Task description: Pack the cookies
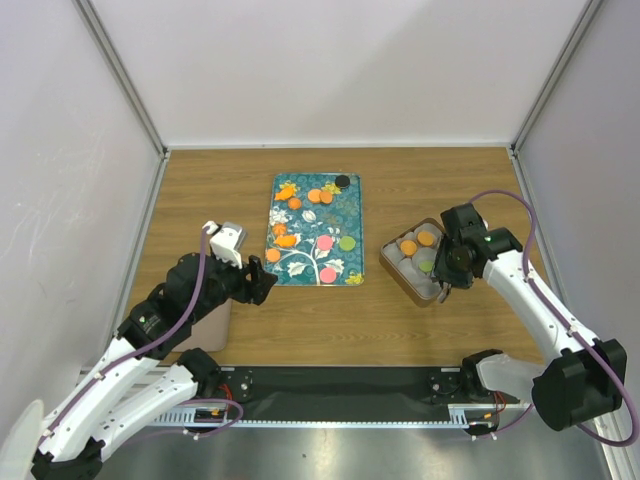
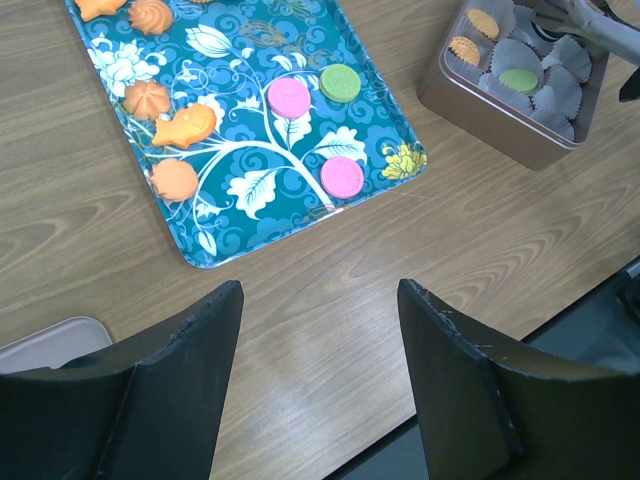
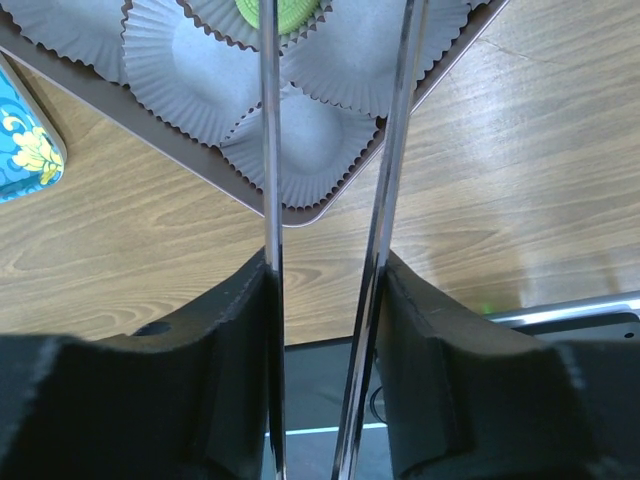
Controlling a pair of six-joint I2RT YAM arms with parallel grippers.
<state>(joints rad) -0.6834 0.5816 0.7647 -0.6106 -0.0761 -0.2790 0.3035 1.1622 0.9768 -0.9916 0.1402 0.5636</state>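
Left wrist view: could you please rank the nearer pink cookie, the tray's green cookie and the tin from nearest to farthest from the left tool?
1. Nearer pink cookie, just ahead of the left tool.
2. Green cookie, beyond it.
3. Tin, far right.

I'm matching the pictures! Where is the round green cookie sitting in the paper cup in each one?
Top external: round green cookie mid-right, inside the brown metal tin.
Left wrist: top right, in the tin.
Right wrist: top edge, behind the metal tongs.
Shared landmark: the tin's white paper cups.
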